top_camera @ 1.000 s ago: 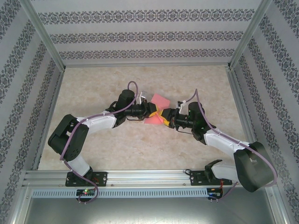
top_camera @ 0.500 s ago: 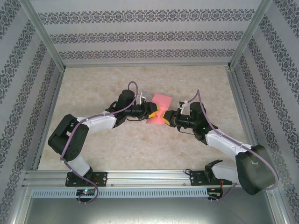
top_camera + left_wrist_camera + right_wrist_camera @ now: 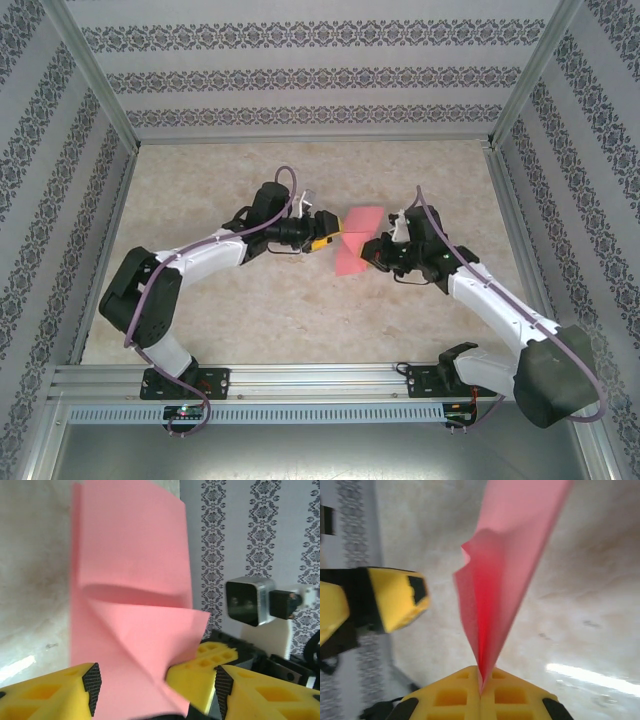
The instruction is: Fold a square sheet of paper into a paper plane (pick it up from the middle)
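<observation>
The pink square sheet of paper (image 3: 350, 258) hangs above the table's middle, bent into a loose V fold. My right gripper (image 3: 373, 250) is shut on it. In the right wrist view the yellow jaws (image 3: 481, 682) pinch the fold's lower end, and the sheet (image 3: 505, 570) rises away from them. My left gripper (image 3: 327, 243) faces it from the left and stands open. In the left wrist view its fingertips (image 3: 92, 680) are wide apart, with the creased sheet (image 3: 130, 580) between them (image 3: 157, 685). A right finger (image 3: 200, 675) shows beside the sheet.
A marbled table (image 3: 250, 310) carries the scene. Patterned walls stand on three sides, with metal posts (image 3: 95, 80) at the corners. An aluminium rail (image 3: 300, 380) runs along the near edge. The right wrist camera (image 3: 250, 600) sits close behind the sheet.
My left gripper has opened and let go of the sheet. My right gripper has shut on it and drawn it a little to the right.
</observation>
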You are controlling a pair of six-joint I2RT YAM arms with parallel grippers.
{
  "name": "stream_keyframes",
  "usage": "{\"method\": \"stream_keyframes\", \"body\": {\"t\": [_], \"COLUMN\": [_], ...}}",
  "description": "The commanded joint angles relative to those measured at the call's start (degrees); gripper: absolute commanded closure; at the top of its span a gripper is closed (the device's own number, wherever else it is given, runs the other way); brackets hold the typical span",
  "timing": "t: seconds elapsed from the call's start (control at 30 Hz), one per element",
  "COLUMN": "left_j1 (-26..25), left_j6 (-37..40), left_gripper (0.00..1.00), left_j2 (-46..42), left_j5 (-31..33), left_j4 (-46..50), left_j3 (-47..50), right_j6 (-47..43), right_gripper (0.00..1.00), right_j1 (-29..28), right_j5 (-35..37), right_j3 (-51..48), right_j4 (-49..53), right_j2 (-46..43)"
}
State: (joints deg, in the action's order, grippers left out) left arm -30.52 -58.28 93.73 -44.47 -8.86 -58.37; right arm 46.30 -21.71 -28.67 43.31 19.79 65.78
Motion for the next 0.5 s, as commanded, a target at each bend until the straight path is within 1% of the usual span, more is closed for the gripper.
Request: {"method": "stream_keyframes", "body": {"t": [0.0,0.13,0.2,0.33,0.47], "left_j1": [2.4,5.1,6.3,9.0,12.8], "left_j6": [7.5,10.0,10.7,11.8,13.9], "left_gripper": [0.32,0.3,0.29,0.28,0.28], "left_j2": [-4.3,-7.4,-9.1,-12.0,-16.5], "left_j5": [1.1,1.9,2.1,2.9,4.0], "left_j4": [9.2,13.6,14.6,18.0,22.8], "left_j3": [-2.5,-1.9,-1.3,0.0,2.1], "right_j6": [-16.4,-21.4,-22.0,-20.7,-18.6], "right_gripper": [1.0,1.0,1.0,1.0,1.0], "right_j1": [-2.6,-8.2,-10.6,-16.6,-22.1], "right_j5": [18.3,38.5,45.3,56.4,61.9], "right_j3": [7.4,15.9,19.0,23.6,26.5], "right_j4": [23.9,37.0,41.4,46.6,49.9], "right_j2": [0.4,3.9,6.4,11.8,19.6]}}
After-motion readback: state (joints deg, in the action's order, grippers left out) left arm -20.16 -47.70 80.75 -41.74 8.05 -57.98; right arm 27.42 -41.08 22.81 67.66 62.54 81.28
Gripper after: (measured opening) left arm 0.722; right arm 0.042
